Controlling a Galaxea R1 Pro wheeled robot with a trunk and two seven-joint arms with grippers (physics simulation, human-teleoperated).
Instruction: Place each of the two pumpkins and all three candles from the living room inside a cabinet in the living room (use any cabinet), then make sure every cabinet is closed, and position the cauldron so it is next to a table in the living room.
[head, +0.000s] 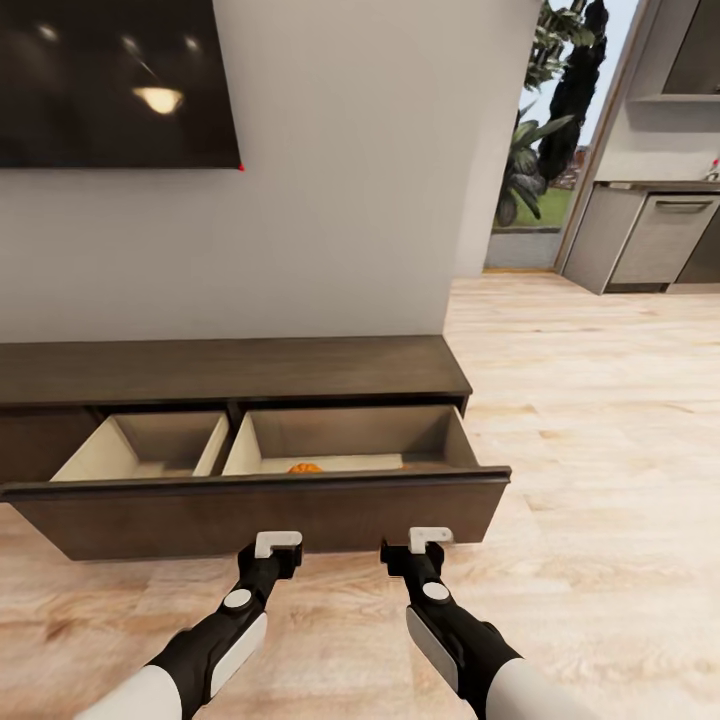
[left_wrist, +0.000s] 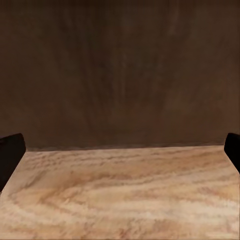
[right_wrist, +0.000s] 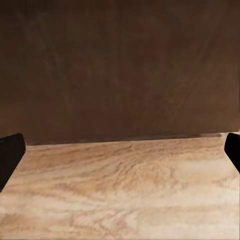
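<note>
Facing the cabinet (head: 230, 372), drawer (head: 260, 515) pulled out; left gripper (head: 277, 545) low before the drawer front, jaws spread, empty; pumpkin (head: 305, 468) inside the drawer's right compartment; right gripper (head: 430, 540) likewise spread and empty before the front; likely step: closing the drawer; next move probably calls for both grippers pressing the front squarely inward; no writing or brands legible.

Pumpkin (head: 305, 467) inside open cabinet (head: 250, 515) drawer
</note>
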